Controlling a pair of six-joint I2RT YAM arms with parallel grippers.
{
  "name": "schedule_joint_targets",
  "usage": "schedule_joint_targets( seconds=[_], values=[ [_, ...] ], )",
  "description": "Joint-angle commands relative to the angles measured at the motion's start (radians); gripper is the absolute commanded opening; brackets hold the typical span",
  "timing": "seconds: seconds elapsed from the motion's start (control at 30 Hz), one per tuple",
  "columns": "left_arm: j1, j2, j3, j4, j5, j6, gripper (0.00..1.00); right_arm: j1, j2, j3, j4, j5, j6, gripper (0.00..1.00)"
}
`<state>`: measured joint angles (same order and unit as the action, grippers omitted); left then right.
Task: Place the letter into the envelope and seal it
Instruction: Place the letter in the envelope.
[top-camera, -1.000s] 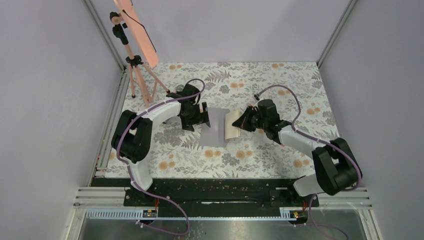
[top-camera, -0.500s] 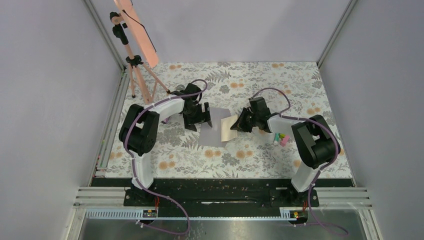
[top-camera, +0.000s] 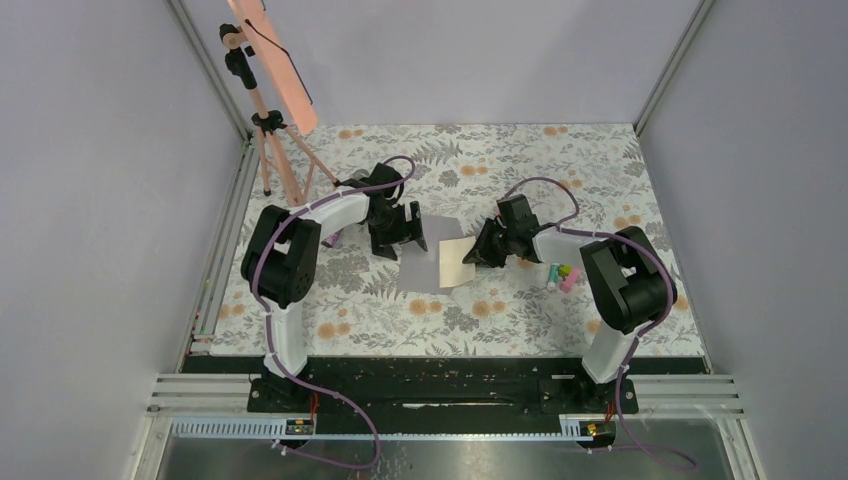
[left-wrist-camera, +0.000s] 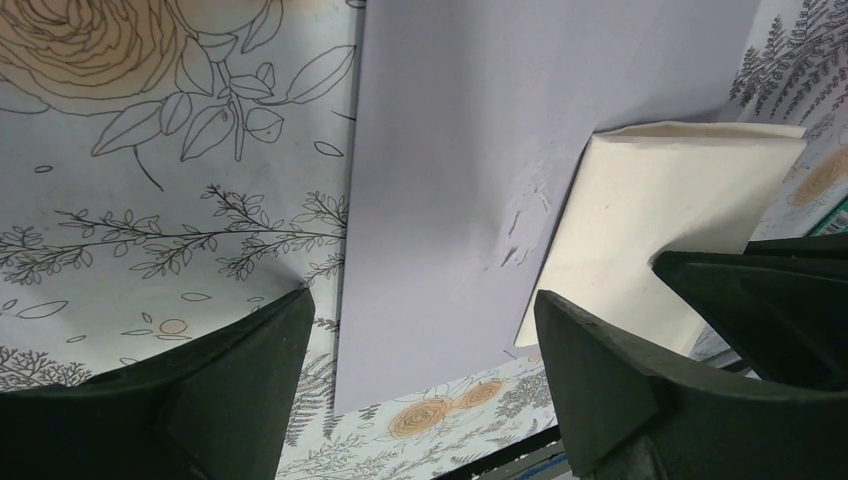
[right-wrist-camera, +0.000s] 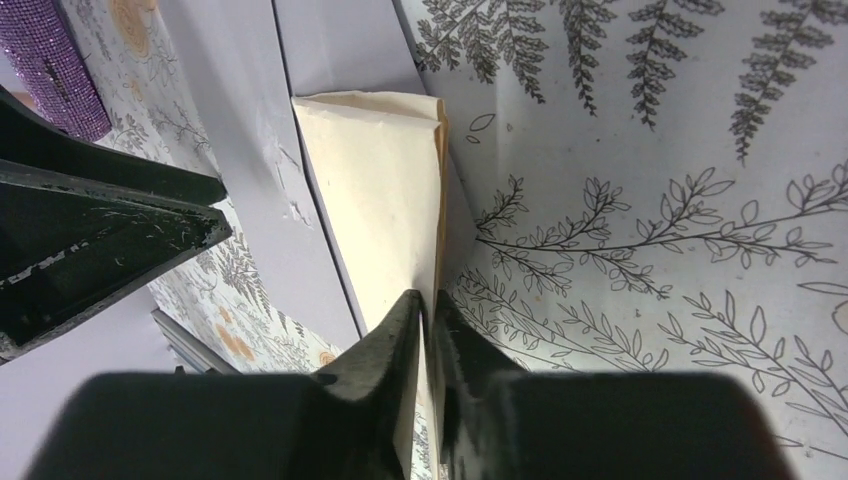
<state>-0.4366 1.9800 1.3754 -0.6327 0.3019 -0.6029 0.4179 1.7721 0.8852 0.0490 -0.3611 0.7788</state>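
The grey-lilac envelope (top-camera: 422, 258) lies flat on the floral table, also shown in the left wrist view (left-wrist-camera: 450, 180). The cream letter (top-camera: 456, 262) rests on the envelope's right edge, its left end overlapping it (left-wrist-camera: 650, 220) (right-wrist-camera: 385, 190). My right gripper (top-camera: 479, 252) is low at the letter's right edge. Its fingers are pressed together on that edge (right-wrist-camera: 428, 295). My left gripper (top-camera: 405, 235) hovers over the envelope's left side, open wide and holding nothing (left-wrist-camera: 422, 300).
A tripod with a pink panel (top-camera: 270, 110) stands at the back left. Small coloured objects (top-camera: 562, 276) lie by the right arm. A purple glittery item (right-wrist-camera: 55, 70) sits near the left gripper. Grey walls enclose the floral table (top-camera: 520, 160).
The right arm folded in, uncovering the coloured objects, and its gripper sank lower with the letter, which now lies flatter against the envelope. The left gripper shifted slightly.
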Motion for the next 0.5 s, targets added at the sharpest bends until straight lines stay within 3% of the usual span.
schedule_joint_targets(
  seconds=[0.0,0.07,0.47],
  values=[
    [0.002,0.05,0.009,0.031,0.021,0.018,0.84,-0.004,0.0,-0.003,0.038,-0.01,0.019,0.08],
    [0.001,0.054,0.01,0.031,0.022,0.019,0.84,-0.004,-0.001,-0.004,0.04,-0.01,0.021,0.0],
    [0.001,0.066,0.006,0.039,0.039,0.014,0.83,-0.002,0.012,0.027,0.043,-0.005,0.068,0.0]
  ],
)
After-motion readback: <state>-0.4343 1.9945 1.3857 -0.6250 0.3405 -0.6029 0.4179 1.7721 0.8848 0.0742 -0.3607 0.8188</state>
